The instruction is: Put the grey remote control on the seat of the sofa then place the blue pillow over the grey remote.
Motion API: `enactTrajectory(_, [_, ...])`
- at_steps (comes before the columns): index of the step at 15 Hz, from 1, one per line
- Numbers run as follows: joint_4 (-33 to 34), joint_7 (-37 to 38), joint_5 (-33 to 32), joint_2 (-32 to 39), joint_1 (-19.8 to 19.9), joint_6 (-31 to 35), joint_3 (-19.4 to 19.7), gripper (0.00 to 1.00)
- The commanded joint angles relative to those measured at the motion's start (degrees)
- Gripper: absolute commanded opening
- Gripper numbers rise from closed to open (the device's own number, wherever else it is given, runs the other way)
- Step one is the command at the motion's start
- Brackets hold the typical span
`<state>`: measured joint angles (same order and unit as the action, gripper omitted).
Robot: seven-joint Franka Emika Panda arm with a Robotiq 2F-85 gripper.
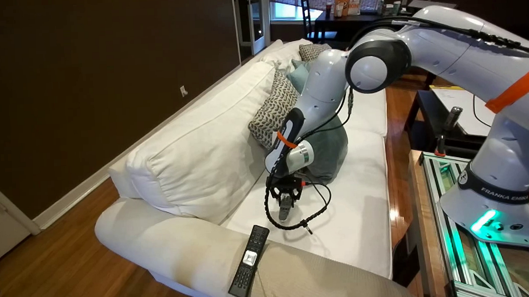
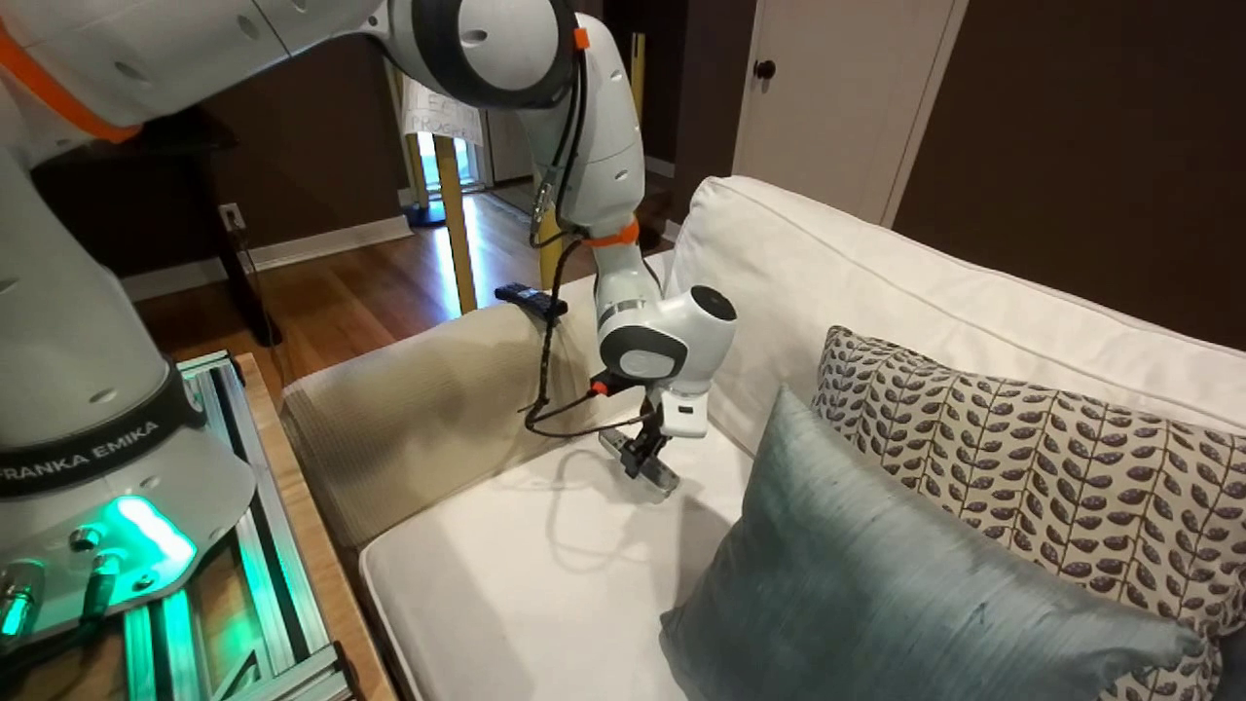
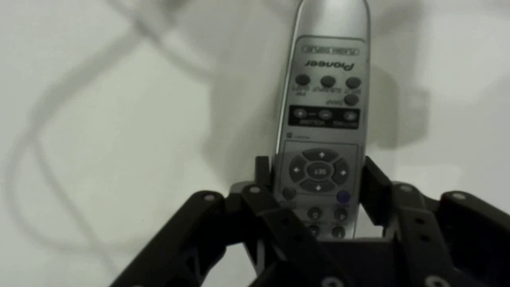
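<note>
My gripper (image 3: 318, 175) is opening around the grey remote control (image 3: 327, 91), one finger on each long side, in the wrist view. In both exterior views my gripper (image 1: 287, 192) (image 2: 642, 456) points down and has the grey remote control (image 1: 285, 210) (image 2: 664, 476) between its fingers, low over the seat of the cream-white sofa (image 1: 358, 198) (image 2: 506, 584). I cannot tell for sure whether the remote touches the seat. The blue pillow (image 2: 876, 574) leans against a patterned pillow, beside my gripper and farther along the seat; my arm partly hides the blue pillow (image 1: 328, 153) in an exterior view.
The longer black remote (image 1: 249, 261) lies on the near armrest (image 1: 180, 243). The black-and-white patterned pillow (image 2: 1022, 438) stands against the sofa back. More pillows (image 1: 314, 52) sit at the far end. A looped cable (image 1: 293, 226) hangs by the gripper. The robot's base stands beside the seat's front.
</note>
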<state>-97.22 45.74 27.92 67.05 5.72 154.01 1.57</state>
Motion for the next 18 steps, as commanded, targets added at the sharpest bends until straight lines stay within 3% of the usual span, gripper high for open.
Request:
enactTrajectory(1, [2.38, 0.33, 1.09, 1.4, 1.25, -1.29, -1.12, 0.86])
enactTrajectory(3, [0.15, -0.82, 1.26, -0.99, 1.79, -1.51, -2.16, 1.0])
enactTrajectory(6, [-6.1, -1.81, 1.26, -7.05, 1.36, -0.31, -2.62, 1.0])
enactTrajectory(10, [-16.16, -1.84, -0.42, -17.21, -1.12, -1.28, -0.42, 1.0])
enactTrajectory(14, [-24.83, 0.39, -5.49, -26.83, -7.08, 0.72, 6.68, 1.0])
enactTrajectory(18, [-30.03, 6.61, -18.33, -33.55, -17.04, 2.69, 18.96, 1.0])
